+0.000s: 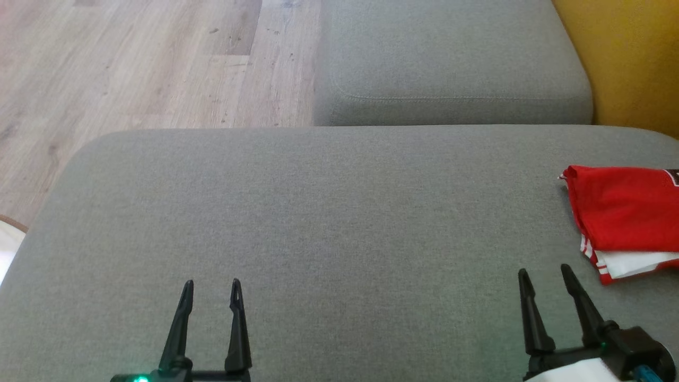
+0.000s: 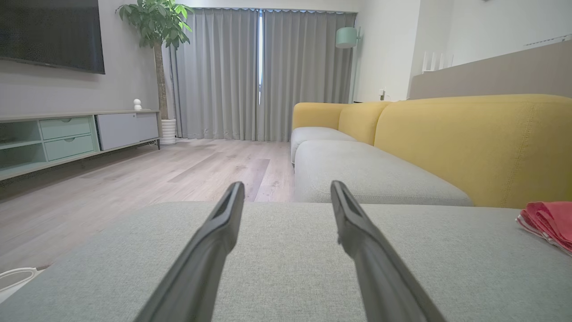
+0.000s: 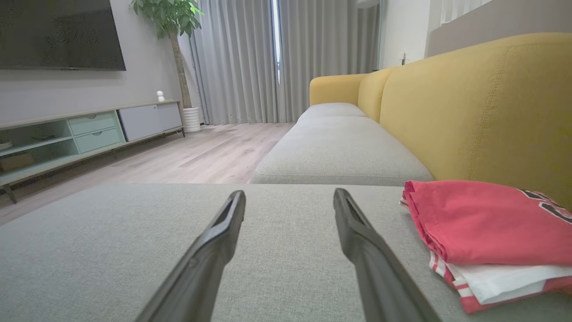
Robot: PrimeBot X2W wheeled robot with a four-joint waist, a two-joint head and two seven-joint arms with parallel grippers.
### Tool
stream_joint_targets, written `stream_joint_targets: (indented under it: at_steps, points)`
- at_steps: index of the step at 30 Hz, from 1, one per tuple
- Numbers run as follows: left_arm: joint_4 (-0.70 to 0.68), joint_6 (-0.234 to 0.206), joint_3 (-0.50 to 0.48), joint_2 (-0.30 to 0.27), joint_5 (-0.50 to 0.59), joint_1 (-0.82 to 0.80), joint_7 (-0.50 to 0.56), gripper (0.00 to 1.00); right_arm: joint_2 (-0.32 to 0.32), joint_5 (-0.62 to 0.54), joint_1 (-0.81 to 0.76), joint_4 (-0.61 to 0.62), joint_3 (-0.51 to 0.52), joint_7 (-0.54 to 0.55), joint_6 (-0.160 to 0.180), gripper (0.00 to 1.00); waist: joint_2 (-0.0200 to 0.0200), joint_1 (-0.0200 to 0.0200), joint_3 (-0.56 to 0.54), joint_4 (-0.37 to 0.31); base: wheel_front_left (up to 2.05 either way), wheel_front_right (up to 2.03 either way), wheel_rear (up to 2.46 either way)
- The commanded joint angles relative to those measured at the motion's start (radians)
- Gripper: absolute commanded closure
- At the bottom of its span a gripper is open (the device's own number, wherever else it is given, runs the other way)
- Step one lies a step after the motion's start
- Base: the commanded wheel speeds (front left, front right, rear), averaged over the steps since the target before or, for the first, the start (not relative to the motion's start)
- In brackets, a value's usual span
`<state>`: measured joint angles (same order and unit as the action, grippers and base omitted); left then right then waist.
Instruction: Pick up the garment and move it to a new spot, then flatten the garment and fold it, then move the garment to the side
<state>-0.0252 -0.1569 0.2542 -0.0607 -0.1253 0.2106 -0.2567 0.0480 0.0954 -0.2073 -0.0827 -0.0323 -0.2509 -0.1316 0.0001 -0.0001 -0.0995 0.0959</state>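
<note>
Garment [image 1: 620, 212] lies folded in a compact red-and-white stack at the right edge of the grey cushion [image 1: 318, 212], close to the yellow backrest [image 1: 631, 53]. That looks like the side spot the task asks for. The left hand [image 1: 212, 284] and right hand [image 1: 545, 269] sit at the cushion's near edge, both spread wide and holding nothing. The right hand is near the garment but apart from it. I judge the task all but finished.

The garment [image 1: 620, 212] lies far right on the seat cushion [image 1: 318, 239].
</note>
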Motion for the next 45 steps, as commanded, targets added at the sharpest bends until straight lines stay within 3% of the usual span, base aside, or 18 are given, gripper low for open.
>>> stream_joint_targets:
  at_steps: [1,11,12,17,45]
  points:
    - [-0.025,0.006,-0.04,0.007,-0.008,-0.035,-0.005,0.0,0.006,-0.004,0.032,0.034,-0.015,-0.011,0.001,0.0,-0.0001,0.0001,-0.002,-0.003,0.0,0.0,0.0]
    - [-0.012,0.018,-0.043,0.009,-0.012,-0.033,-0.005,0.0,0.003,-0.003,0.031,0.033,-0.003,-0.011,0.001,0.0,-0.0001,0.0001,-0.011,-0.007,0.0,0.0,0.0]
    - [0.018,0.017,-0.004,0.002,-0.006,0.001,0.0,1.0,-0.002,0.001,0.0,0.0,0.014,0.0,0.0,1.0,-0.0001,0.0001,-0.011,-0.007,0.0,0.0,0.0]
    - [0.07,0.016,0.002,0.002,-0.017,0.013,0.001,1.0,-0.002,0.01,-0.013,-0.052,0.008,0.003,0.0,1.0,-0.0001,0.0002,-0.011,-0.008,0.0,0.0,0.0]
    - [0.12,0.079,-0.057,-0.015,-0.369,-0.063,0.065,1.0,0.015,0.368,0.061,-0.077,0.018,0.068,0.0,1.0,-0.0001,0.0001,0.015,-0.028,0.0,0.0,0.0]
